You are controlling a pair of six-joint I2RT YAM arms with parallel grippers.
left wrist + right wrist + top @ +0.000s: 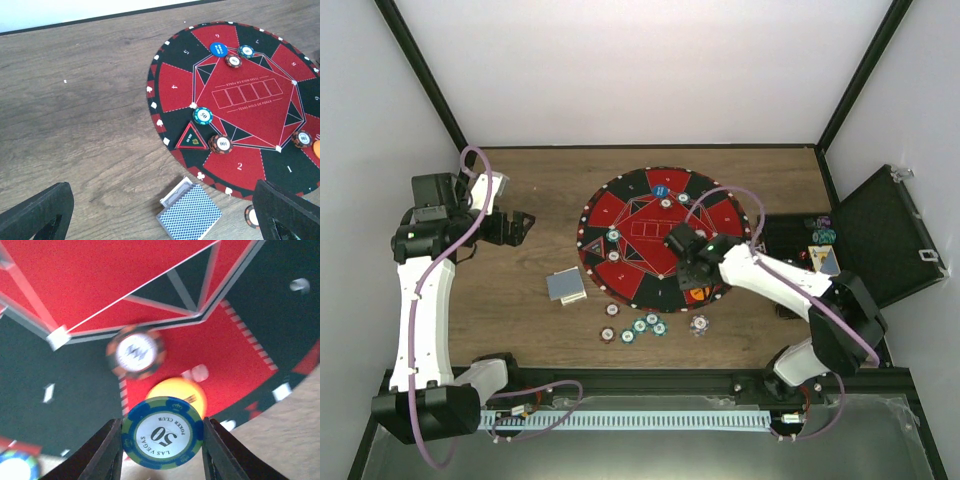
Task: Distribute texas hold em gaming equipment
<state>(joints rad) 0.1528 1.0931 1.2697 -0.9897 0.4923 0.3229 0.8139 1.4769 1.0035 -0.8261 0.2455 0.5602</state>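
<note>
My right gripper (162,440) is shut on a green-and-blue "50" poker chip (162,432), held just above the round red-and-black mat (665,235) near its lower right edge. Under it lie an orange button disc (180,392) and a dark striped chip (136,352). My left gripper (160,220) is open and empty, hovering left of the mat above the wood. A grey-blue-backed card deck (190,212) lies below the mat's left edge; it also shows in the top view (566,285). A blue button disc (218,49) and several chips (203,116) sit on the mat.
A row of loose chips (640,326) lies on the wood below the mat, one more (699,323) to the right. A black hinged case (885,235) stands open at the right with chips (823,232) inside. Black frame posts line the table's far corners.
</note>
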